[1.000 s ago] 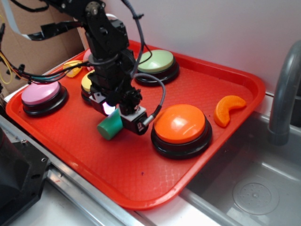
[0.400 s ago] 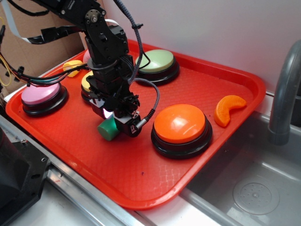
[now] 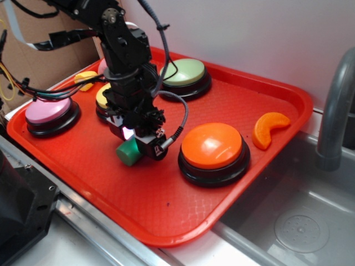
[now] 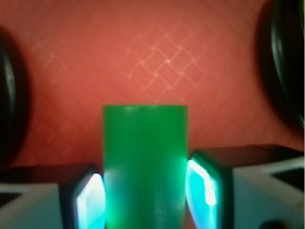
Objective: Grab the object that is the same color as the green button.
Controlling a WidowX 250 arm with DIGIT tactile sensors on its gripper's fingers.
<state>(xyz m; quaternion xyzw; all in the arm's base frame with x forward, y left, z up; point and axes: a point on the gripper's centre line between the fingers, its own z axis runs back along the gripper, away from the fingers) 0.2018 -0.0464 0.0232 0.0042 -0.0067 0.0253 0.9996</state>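
Gripper (image 4: 144,191) clamped on green cylinder (image 4: 144,162), pads touching both sides; red tray (image 3: 166,194) beneath, orange button (image 3: 212,145) beside, green button (image 3: 184,71) beyond.

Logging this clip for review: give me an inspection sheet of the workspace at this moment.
Surface: red tray with textured floor, on a counter.
Job's things: green cylinder lying on its side between the tool's fingers; green button at the tray's back.
Clutter: orange button, pink button, yellow button partly hidden by the arm, orange slice, a yellow piece at back left.
Tool: shut on the cylinder, lit pads against both sides.
Cables: black cable looping by the wrist; wires at far left.
Surroundings: grey sink, faucet, white wall.
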